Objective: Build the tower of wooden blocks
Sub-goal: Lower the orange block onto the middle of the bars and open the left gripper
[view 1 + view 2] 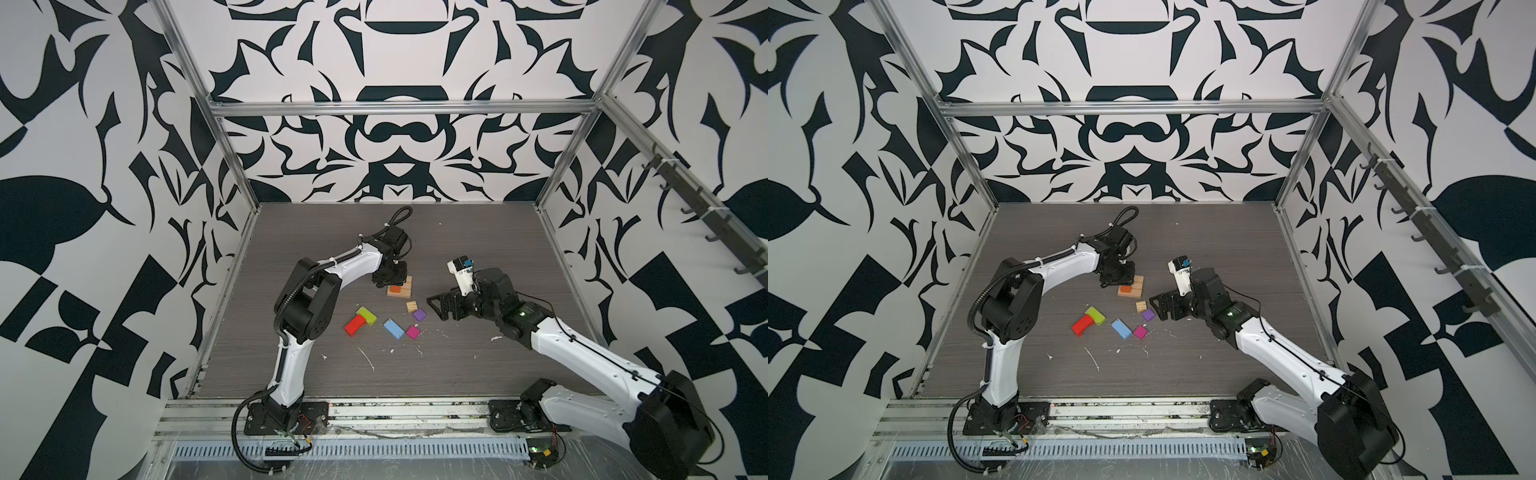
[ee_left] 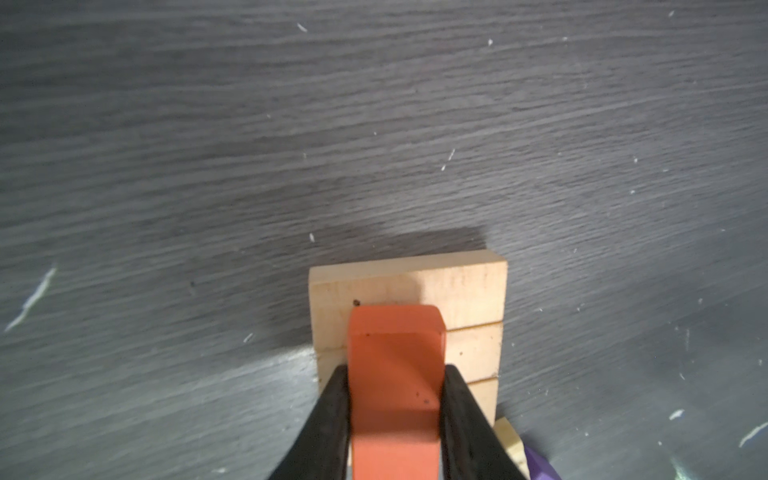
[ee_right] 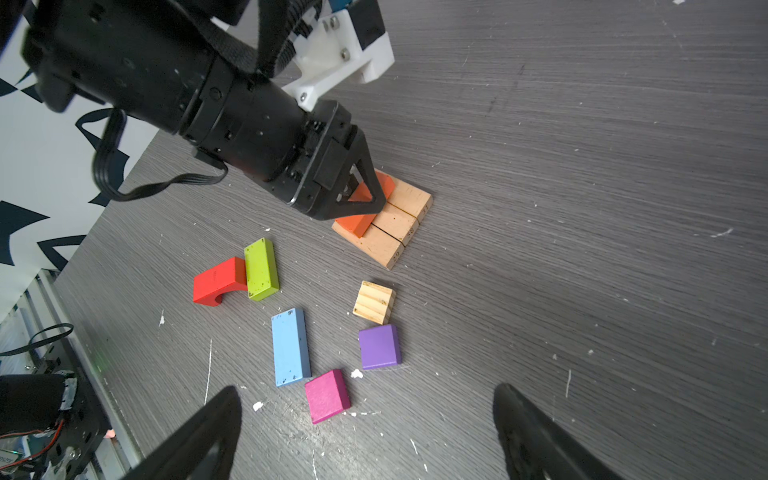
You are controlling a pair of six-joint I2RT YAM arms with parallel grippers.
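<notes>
Three tan wood blocks (image 3: 399,224) lie side by side as a flat base (image 1: 402,291) at mid table. My left gripper (image 2: 395,370) is opening around an orange block (image 2: 395,332), which is crosswise over the base's near-left edge (image 3: 360,220); whether it touches the base I cannot tell. Loose wood blocks lie in front: red arch (image 3: 218,282), lime-green (image 3: 261,269), blue (image 3: 290,347), purple (image 3: 379,347), magenta (image 3: 327,395) and a tan cube (image 3: 374,307). My right gripper (image 3: 368,395) hovers open just right of the purple and tan cubes (image 1: 436,305), holding nothing.
The dark wood-grain table (image 1: 457,365) carries white scuffs and flecks. Patterned walls and metal frame posts (image 1: 232,166) enclose it on three sides. A metal rail (image 1: 415,409) with both arm bases runs along the front edge.
</notes>
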